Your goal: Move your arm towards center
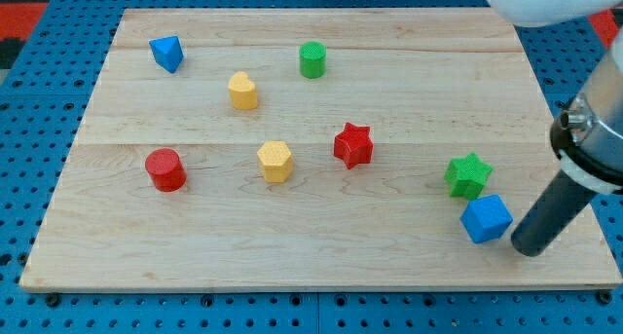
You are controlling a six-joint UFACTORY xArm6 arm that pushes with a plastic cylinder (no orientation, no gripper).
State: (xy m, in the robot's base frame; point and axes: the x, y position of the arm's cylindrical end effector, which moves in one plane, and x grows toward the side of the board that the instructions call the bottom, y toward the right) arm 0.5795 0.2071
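Rod's tip (531,248) sits at the near right of the wooden bench (292,246), just right of the blue cube (486,218), close to touching; contact cannot be told. No pincer on this arm, only the plain rod. Green star (468,174) just beyond the cube. Mid-bench: red star (352,145), yellow hexagonal block (275,162). Left: red cylinder (165,169). Far side: yellow block (243,91), green cylinder (312,59), blue triangular block (167,53).

A wooden board (321,241) lies on blue pegboard (39,100).
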